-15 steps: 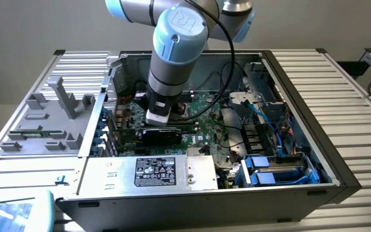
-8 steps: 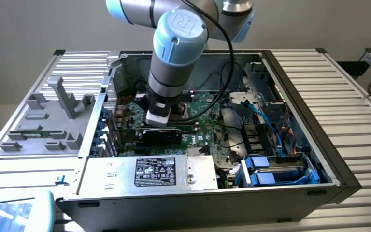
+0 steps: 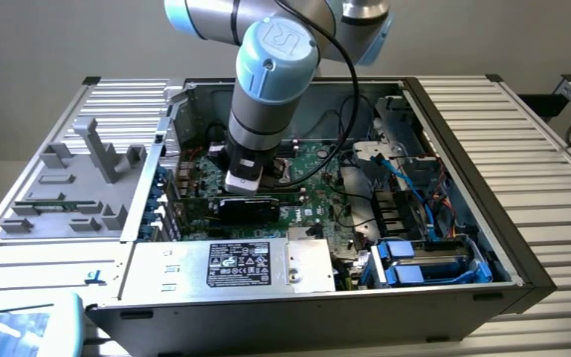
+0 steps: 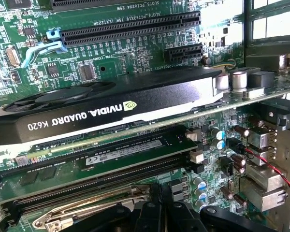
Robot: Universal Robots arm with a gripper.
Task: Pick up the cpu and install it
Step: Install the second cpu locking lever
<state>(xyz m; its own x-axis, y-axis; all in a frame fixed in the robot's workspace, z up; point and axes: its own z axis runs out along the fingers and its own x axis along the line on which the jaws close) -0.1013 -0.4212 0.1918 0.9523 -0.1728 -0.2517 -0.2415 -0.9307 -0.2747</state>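
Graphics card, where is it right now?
The graphics card sits slotted in the green motherboard inside the open computer case, just below the arm's gripper in the exterior view. In the wrist view it lies beside a memory stick.

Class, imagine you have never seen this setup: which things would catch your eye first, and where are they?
First, the robot arm with its light blue joint caps, reaching down from above into the open computer case in the middle of the exterior view. In the wrist view, a black graphics card lettered NVIDIA Quadro K620 stands edge-on across the green motherboard. The bright blue drive brackets sit at the case's near corner on the exterior view's right.
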